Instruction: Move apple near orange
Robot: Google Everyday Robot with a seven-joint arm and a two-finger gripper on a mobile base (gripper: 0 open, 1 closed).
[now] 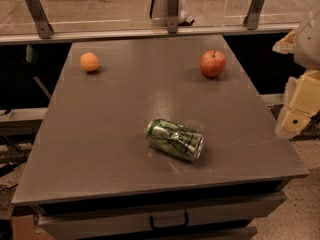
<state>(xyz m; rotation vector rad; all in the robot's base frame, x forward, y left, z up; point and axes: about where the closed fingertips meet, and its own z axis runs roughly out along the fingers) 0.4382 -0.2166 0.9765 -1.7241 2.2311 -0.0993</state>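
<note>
Nearest the camera, below the front edge of the table (95, 154), there is a drawer front with a dark handle (169, 220). The table is a grey slab that narrows toward the far end.

On the near half of the table, a little right of centre, a green drink can (175, 139) lies on its side. It looks dented, and its silver end faces the right front corner. Nothing touches it.

Further back, off the table's right edge, the claw (299, 109) shows as pale cream blocks partly cut off by the picture's edge. It hangs beside the table rather than over it. It holds nothing and touches nothing on the table. It is wide open, though little of it is in view. More of the robot's pale body (310, 39) rises above it at the right edge.

On the far half, the apple (213, 64) sits near the right edge, red with a short dark stem pointing up. It is well apart from the claw and from the can. The orange (89, 62) is smaller and plain, and sits near the left edge at about the same depth. Bare table lies between the two fruits, so they are well apart.

Behind the table runs a metal rail (150, 33) with three upright brackets, and beyond it is a pale floor.
</note>
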